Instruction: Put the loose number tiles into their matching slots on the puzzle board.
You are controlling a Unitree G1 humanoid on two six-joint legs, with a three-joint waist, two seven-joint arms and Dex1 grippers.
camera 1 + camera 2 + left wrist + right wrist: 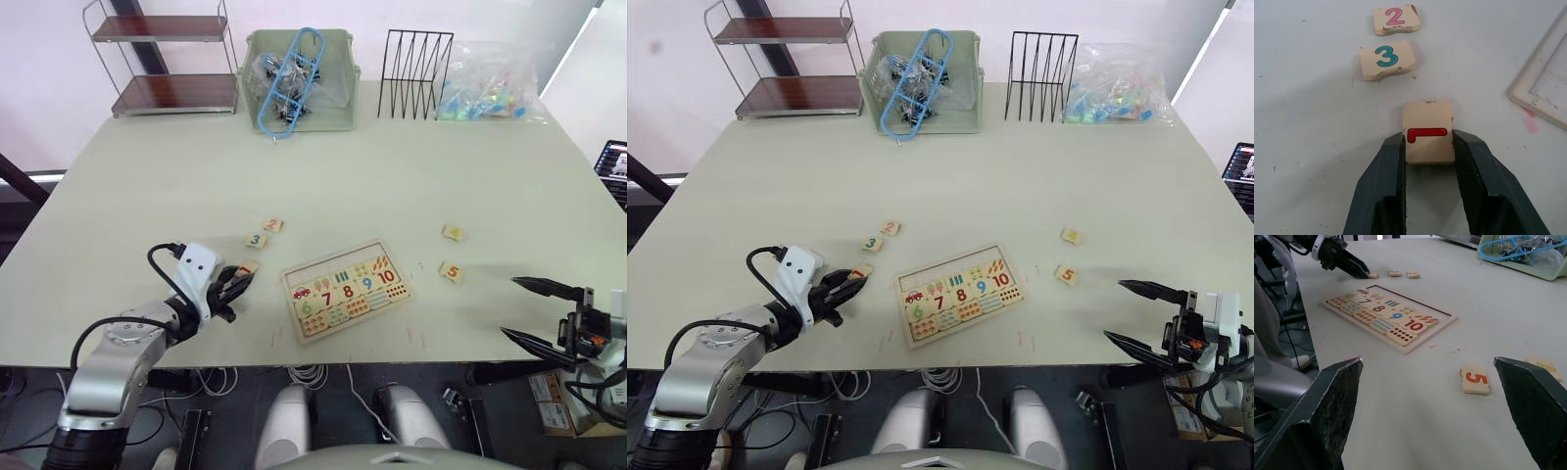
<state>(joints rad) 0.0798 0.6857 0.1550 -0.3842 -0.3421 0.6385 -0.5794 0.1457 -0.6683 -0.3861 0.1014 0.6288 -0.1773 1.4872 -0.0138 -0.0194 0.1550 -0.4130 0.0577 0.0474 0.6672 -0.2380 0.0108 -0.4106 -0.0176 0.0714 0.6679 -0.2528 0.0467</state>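
The puzzle board (pixel 345 289) lies flat near the table's front middle, its numbers 6 to 10 filled in. A row of pale bare slots (pixel 1553 81) runs along its far long edge. My left gripper (pixel 1427 139) is shut on the tile with a red 1 (pixel 1428 131), which rests on the table just left of the board. Beyond that tile lie tile 3 (pixel 256 240) and tile 2 (pixel 272 224). Tile 4 (pixel 452 232) and tile 5 (pixel 451 272) lie right of the board. My right gripper (pixel 534 311) hangs open at the front right, apart from tile 5 (pixel 1475 380).
Along the table's far edge stand a two-level shelf (pixel 167 69), a green bin (pixel 299 83) holding blue hangers, a black wire rack (pixel 414 73) and a clear bag of colourful pieces (pixel 490 88). The front table edge runs just below the board.
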